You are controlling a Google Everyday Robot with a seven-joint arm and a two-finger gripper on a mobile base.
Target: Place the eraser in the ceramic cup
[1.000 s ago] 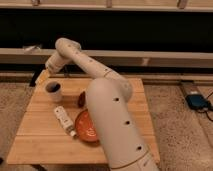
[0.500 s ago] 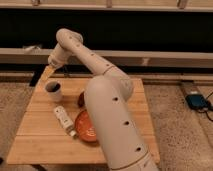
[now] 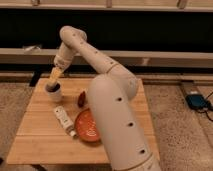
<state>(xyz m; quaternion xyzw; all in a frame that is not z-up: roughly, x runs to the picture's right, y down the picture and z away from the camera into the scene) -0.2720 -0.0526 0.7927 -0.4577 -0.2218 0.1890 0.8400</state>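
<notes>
The ceramic cup point(image 3: 54, 94) is a small white round cup standing on the left part of the wooden table point(image 3: 40, 135). My gripper point(image 3: 55, 76) hangs at the end of the arm, pointing down, directly above the cup's mouth and well clear of it. The eraser does not show; whether it is in the gripper or in the cup I cannot tell.
A white labelled bottle point(image 3: 65, 120) lies in front of the cup. An orange bowl point(image 3: 86, 126) sits beside it, partly hidden by my arm's white body point(image 3: 115, 120). A small dark red object point(image 3: 81, 99) lies right of the cup. A dark wall and a ledge run behind the table.
The gripper has moved from left of the cup to directly above it and is still well above its mouth.
</notes>
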